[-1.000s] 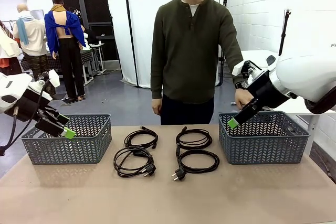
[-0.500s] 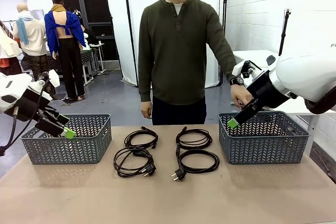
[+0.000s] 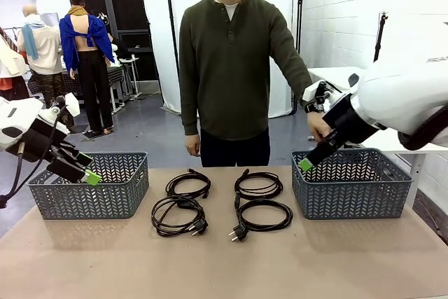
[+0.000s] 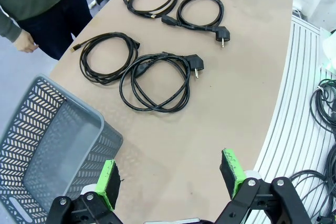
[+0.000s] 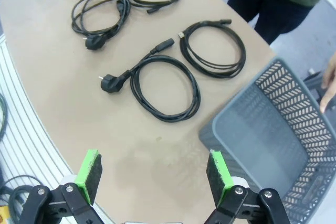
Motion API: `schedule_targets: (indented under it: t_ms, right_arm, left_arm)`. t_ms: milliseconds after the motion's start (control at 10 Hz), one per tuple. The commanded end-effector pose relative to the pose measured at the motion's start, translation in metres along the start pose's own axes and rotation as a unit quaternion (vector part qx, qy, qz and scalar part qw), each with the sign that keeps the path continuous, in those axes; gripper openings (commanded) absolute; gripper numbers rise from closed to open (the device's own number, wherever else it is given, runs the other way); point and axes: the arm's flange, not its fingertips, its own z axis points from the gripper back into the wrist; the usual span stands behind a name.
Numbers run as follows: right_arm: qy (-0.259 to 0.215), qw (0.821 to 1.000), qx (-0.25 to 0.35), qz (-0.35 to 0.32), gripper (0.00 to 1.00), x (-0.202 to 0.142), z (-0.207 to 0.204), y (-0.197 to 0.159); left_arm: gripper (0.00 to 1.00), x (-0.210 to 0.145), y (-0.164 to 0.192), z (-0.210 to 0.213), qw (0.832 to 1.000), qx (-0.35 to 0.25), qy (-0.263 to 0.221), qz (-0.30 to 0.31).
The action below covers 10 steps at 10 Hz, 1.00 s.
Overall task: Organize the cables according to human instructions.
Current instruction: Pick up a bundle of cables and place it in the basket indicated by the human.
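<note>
Front: the near half of the table (image 3: 224, 264) is bare, with a wide lane between the left basket (image 3: 105, 197) and the right basket (image 3: 350, 197). Four cables (image 3: 187, 185) lie in a two-by-two block in that lane, apart from both baskets and back from the near edge. The left gripper (image 3: 85, 167) hangs at the left basket's outer end, jaws spread, empty. The right gripper (image 3: 308, 162) is over the right basket's inner far corner. The person (image 3: 227, 61) stands at the far edge, one hand (image 3: 318, 127) just behind that arm.

Left wrist: pads (image 4: 107, 184) are wide apart with bare table between them. Left basket at lower left, curved table edge at right. Cables ahead are flat, loose black coils, two with chunky round plugs.

Right wrist: fingers (image 5: 218, 174) released, nothing held. Right basket on the right, nearest coil straight ahead, its plug on a short tail.
</note>
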Motion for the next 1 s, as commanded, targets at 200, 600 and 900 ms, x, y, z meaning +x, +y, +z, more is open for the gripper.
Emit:
schedule_targets:
  t_ms: [200,600,900]
  right_arm:
    - [0.069,0.995,-0.019,-0.07,1.0,0.061,-0.038,0.01]
    - [0.119,0.984,-0.036,-0.128,1.0,0.089,-0.104,0.02]
    - [0.156,0.976,-0.046,-0.148,1.0,0.092,-0.138,0.024]
  left_arm:
    - [1.0,-0.002,0.002,-0.001,1.0,-0.007,-0.004,0.0]
    - [1.0,-0.002,0.002,-0.001,1.0,-0.007,-0.004,0.0]
    - [1.0,-0.002,0.002,-0.001,1.0,-0.007,-0.004,0.0]
